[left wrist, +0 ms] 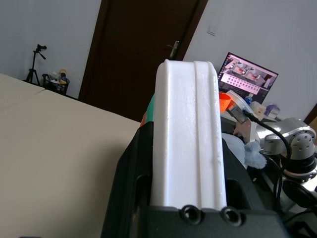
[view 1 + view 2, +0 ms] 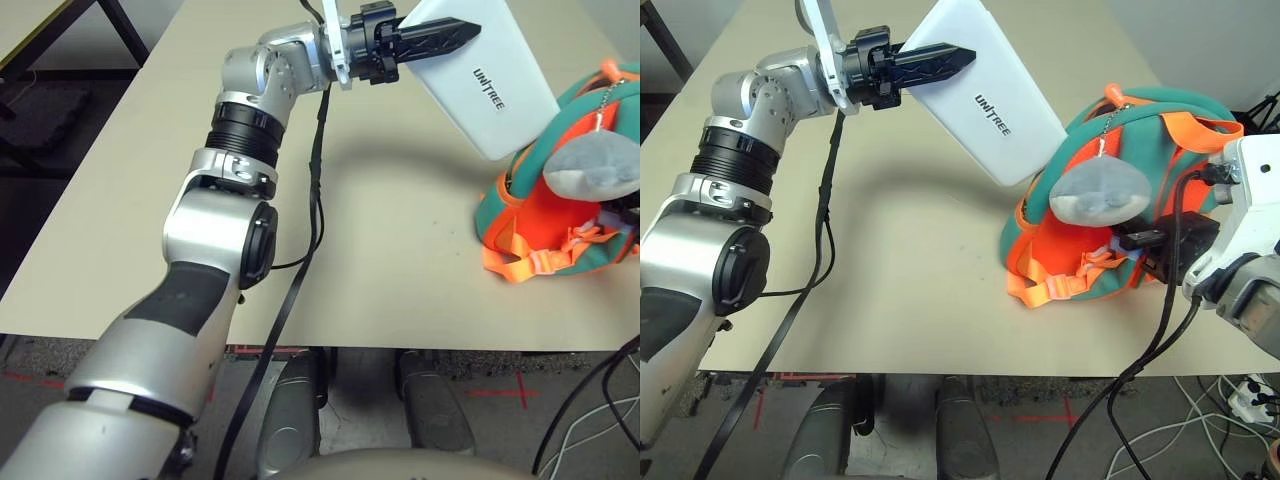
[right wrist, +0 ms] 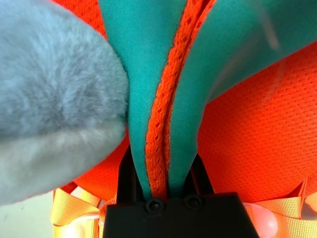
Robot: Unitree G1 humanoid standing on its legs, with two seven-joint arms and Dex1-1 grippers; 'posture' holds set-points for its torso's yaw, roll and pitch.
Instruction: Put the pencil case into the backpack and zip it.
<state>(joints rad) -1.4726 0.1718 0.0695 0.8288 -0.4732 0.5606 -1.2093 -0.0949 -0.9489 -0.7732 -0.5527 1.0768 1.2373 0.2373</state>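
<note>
My left gripper [image 2: 940,60] is shut on the white pencil case [image 2: 990,105], holding it tilted in the air above the table, its far end next to the backpack's upper left side. The case's narrow edge [image 1: 187,134] rises between the left fingers in the left wrist view. The teal and orange backpack [image 2: 1140,180] lies on the table at the right, with a grey plush charm [image 2: 1100,195] on its front. My right gripper [image 2: 1145,240] is shut on a fold of the backpack's teal fabric with orange trim [image 3: 161,129].
Orange straps with a buckle [image 2: 1060,285] spill from the backpack toward the table's front edge. Black cables [image 2: 825,210] hang along my left arm, and more cables [image 2: 1140,370] drop from the right wrist. The tan tabletop [image 2: 900,270] lies bare between the arms.
</note>
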